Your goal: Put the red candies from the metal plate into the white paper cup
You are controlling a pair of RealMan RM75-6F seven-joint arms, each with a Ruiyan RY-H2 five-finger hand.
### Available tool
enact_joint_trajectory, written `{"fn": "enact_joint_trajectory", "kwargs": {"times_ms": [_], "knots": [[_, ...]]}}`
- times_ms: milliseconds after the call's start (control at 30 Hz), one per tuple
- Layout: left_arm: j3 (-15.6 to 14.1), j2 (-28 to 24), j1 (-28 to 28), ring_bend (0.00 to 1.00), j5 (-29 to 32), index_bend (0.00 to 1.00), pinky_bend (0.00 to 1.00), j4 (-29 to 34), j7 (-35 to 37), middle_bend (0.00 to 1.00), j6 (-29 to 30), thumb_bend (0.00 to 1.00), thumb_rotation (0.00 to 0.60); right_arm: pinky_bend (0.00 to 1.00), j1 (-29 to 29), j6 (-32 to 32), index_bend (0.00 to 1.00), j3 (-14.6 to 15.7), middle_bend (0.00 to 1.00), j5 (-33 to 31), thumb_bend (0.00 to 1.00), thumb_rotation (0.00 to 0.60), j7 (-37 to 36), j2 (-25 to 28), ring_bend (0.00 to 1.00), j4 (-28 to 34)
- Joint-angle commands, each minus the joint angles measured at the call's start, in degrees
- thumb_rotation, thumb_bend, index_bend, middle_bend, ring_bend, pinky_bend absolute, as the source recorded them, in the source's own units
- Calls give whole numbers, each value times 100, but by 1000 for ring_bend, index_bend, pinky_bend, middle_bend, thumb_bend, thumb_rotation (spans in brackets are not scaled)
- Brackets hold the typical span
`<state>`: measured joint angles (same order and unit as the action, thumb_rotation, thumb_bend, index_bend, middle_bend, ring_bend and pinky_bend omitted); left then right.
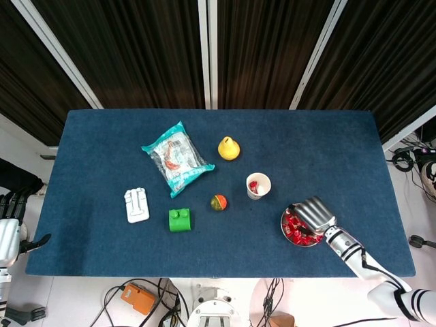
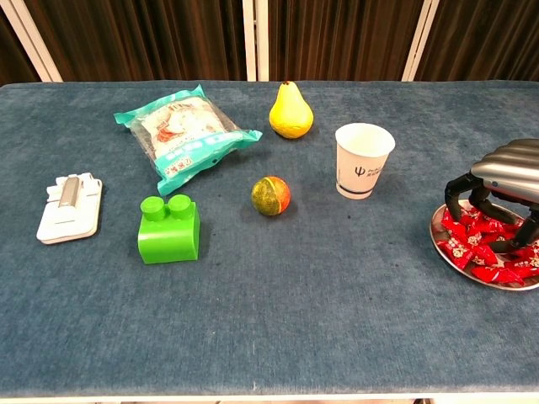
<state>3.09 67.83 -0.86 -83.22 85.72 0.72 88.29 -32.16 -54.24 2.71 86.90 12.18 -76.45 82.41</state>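
The metal plate lies near the table's front right and holds a pile of red candies. My right hand hangs low over the plate with its fingers curled down into the candies and its thumb set apart. I cannot see any candy lifted in it. The white paper cup stands upright to the plate's left, and a red candy shows inside it. My left hand rests off the table's left edge, holding nothing.
A teal snack bag, a yellow pear, an orange-green ball, a green block and a white flat device lie across the table's middle and left.
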Motion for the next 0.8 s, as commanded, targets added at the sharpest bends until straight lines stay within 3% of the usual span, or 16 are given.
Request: {"fn": "enact_joint_trajectory", "kwargs": {"times_ms": [33, 233, 500, 800], "knots": [[3, 2, 3, 0, 12, 0, 0, -7, 10, 43, -7, 0, 600, 1000, -13, 15, 517, -13, 830, -8, 379, 600, 14, -3, 981, 7], [3, 16, 10, 0, 36, 0, 0, -47, 42, 42, -30, 0, 600, 1000, -61, 127, 535, -28, 830, -55, 431, 600, 65, -83, 981, -24], [12, 32, 21, 0, 35, 0, 0, -110, 107, 42, -18, 0, 600, 1000, -24, 82, 638, -34, 838, -88, 642, 600, 61, -151, 992, -88], [13, 59, 20, 0, 15, 0, 0, -155, 145, 37, -17, 0, 600, 1000, 102, -505, 673, -184, 842, 96, 657, 600, -79, 344, 994, 456]]}}
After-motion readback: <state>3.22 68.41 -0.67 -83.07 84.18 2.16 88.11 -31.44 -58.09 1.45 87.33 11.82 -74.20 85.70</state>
